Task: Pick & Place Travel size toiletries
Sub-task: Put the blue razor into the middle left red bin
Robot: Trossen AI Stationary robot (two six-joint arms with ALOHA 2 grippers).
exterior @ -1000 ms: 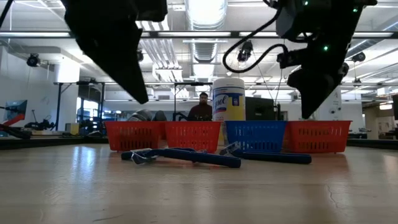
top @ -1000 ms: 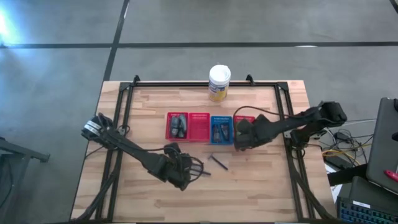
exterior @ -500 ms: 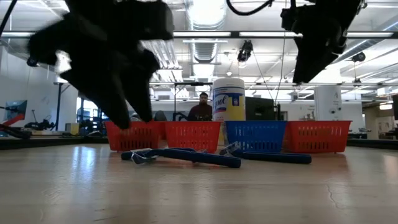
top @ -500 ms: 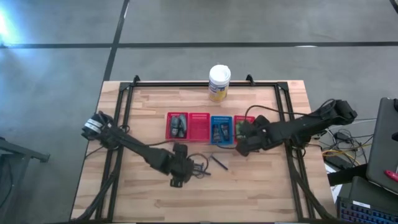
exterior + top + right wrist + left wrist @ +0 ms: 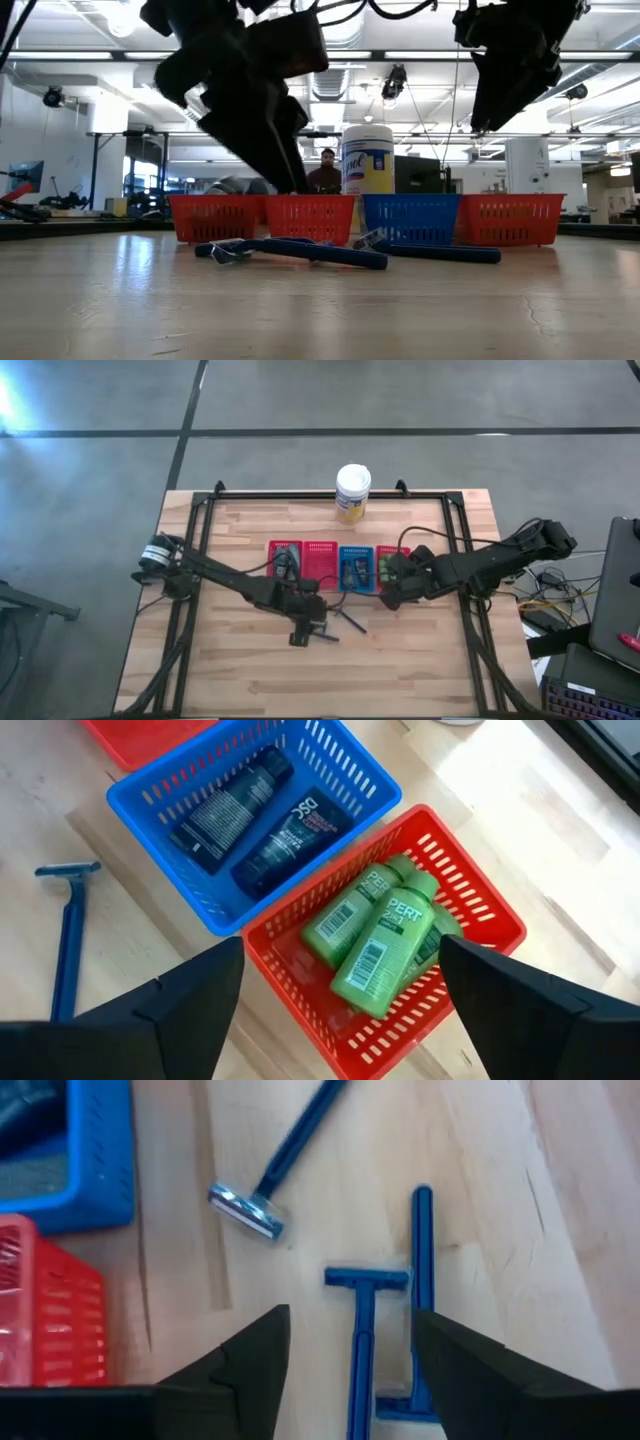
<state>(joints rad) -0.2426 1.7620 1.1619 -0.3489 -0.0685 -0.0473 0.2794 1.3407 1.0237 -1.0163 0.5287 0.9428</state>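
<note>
From above, four small mesh baskets sit in a row at mid-frame on the wooden tabletop [image 5: 420, 660], and three thin sticks lie just below them; the left wrist view shows these are blue plastic razors. There the left pincer [image 5: 350, 1355] hangs released over two razors lying side by side, the nearer razor [image 5: 362, 1330] with its T-shaped head between the fingers, the second razor [image 5: 422, 1270] beside it. A third razor [image 5: 285, 1155] lies slanted near the blue basket [image 5: 100, 1160].

The right wrist view looks into the baskets: two dark flat tubes [image 5: 250, 815] with white print in the blue one, and glossy green bottles [image 5: 385, 940] with barcodes in the red basket [image 5: 480, 910]. The right pincer [image 5: 340, 990] hovers released above that red basket.

The low view shows a white canister [image 5: 367, 165] behind the row.
</note>
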